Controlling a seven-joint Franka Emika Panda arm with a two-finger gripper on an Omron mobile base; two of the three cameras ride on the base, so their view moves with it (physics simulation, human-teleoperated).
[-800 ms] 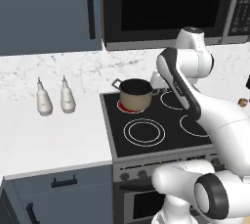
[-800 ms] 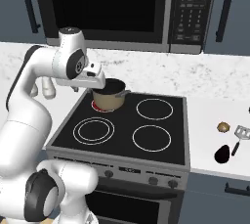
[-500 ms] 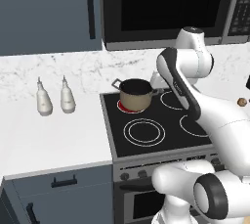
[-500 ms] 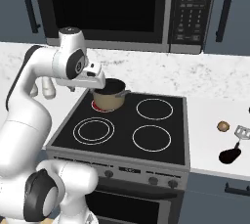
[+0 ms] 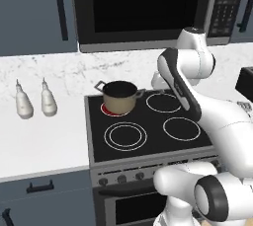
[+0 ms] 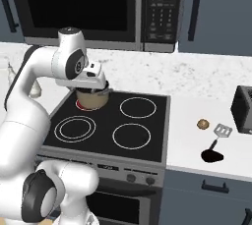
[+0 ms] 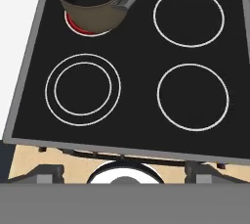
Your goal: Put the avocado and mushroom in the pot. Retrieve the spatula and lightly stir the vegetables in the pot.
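Glossy black cooktop (image 7: 132, 71), round tan pot (image 7: 93, 3)

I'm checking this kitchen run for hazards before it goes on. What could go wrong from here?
1. The pot sits on a burner glowing red, so anything dropped in, or the open pincer if brought close beside it, meets heat.
2. The avocado, mushroom and spatula lie on the counter to the right of the stove, far from the pot; a long carry could drop them.
3. The spatula's handle touches the avocado, so grasping one may shove the other.
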